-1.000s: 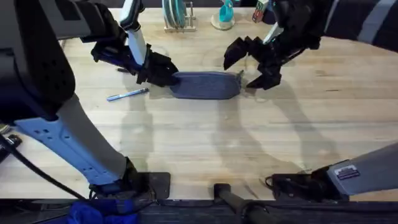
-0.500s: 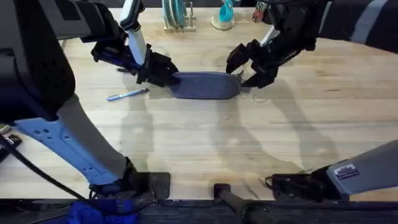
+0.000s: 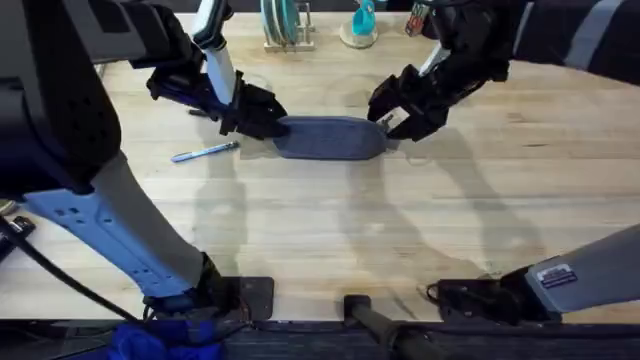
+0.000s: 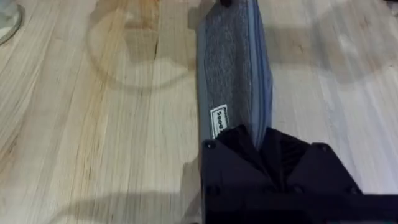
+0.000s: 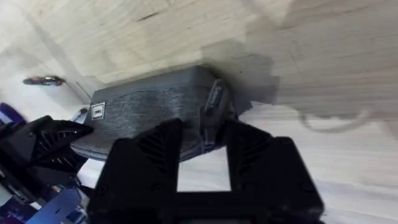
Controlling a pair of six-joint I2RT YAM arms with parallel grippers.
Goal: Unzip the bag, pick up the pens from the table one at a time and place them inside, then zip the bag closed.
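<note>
On the worktop, our left end effector stays clamped on the pencil pouch — our right end effector has closed in, fingers open astride the zipper pull — unzipping comes next

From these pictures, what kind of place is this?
Probably a robot work bench in a lab: a wooden table with two arms mounted at its near edge, a dish rack at the far edge, and a bag laid out.
</note>
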